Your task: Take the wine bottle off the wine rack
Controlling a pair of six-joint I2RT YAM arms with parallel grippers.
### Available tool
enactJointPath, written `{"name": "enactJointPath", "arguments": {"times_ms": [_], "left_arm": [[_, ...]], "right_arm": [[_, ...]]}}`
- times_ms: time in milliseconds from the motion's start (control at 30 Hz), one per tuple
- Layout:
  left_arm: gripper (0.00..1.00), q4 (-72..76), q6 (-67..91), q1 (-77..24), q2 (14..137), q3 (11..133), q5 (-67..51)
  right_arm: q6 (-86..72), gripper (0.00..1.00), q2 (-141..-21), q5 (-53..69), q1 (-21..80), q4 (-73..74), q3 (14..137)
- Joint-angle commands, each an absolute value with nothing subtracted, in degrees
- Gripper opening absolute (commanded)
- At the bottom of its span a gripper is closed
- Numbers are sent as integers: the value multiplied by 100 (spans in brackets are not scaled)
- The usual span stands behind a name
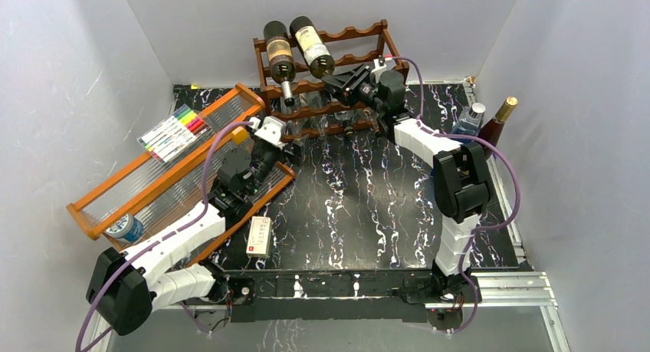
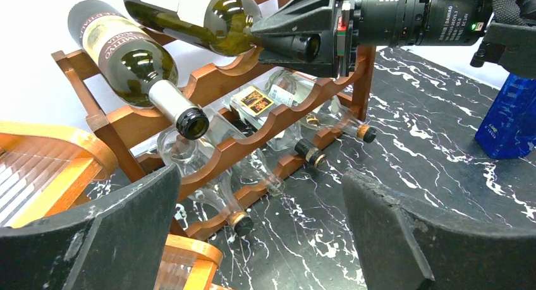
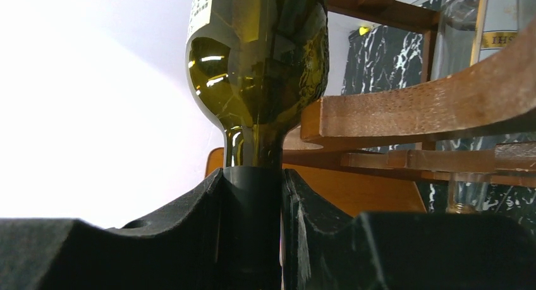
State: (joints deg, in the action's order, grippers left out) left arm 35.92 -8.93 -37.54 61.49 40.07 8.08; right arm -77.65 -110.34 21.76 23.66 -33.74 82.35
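Note:
The dark reddish-brown wine rack point(image 1: 360, 36) stands at the back of the table. Two green wine bottles lie on its top tier: a left one point(image 1: 277, 51) and a right one point(image 1: 312, 45). Clear bottles point(image 2: 189, 151) lie in the lower tiers. My right gripper point(image 1: 337, 80) is shut on the neck of the right wine bottle point(image 3: 262, 81), its fingers point(image 3: 189, 227) pressed on both sides of the dark capsule. In the left wrist view the same grip point(image 2: 303, 47) shows at the top. My left gripper point(image 2: 259, 239) is open and empty, in front of the rack's lower left corner.
An orange-framed tray point(image 1: 165, 164) with clear ribbed panels lies at left, with markers point(image 1: 175, 131) and a tape roll point(image 1: 123, 228) on it. A small box point(image 1: 259, 237) lies near the front. A blue bottle point(image 1: 469, 120) and a dark bottle point(image 1: 498, 118) stand at right.

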Motion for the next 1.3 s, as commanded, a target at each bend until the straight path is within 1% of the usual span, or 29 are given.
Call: {"name": "enactJointPath", "arguments": {"times_ms": [0, 200, 400, 633, 967, 1267], "left_arm": [[98, 3814, -856, -3797, 6144, 4081, 715], [98, 3808, -838, -3823, 6179, 4083, 694], [98, 3791, -819, -3833, 6204, 4097, 676], [98, 3787, -790, -3856, 6265, 4100, 656], [98, 3705, -743, -3894, 6332, 4165, 527], [98, 3679, -808, -3894, 6355, 4223, 44]], "right_arm": [[-8079, 0, -10316, 2041, 2221, -5032, 8356], [-8005, 0, -10176, 2116, 2133, -4869, 8498], [-7999, 0, -10020, 2190, 2037, -4802, 8327], [-7993, 0, -9531, 2397, 2019, -4607, 8087], [-8010, 0, -8589, 2575, 1995, -3886, 7549], [-8033, 0, -7619, 2750, 1885, -2979, 7092]]}}
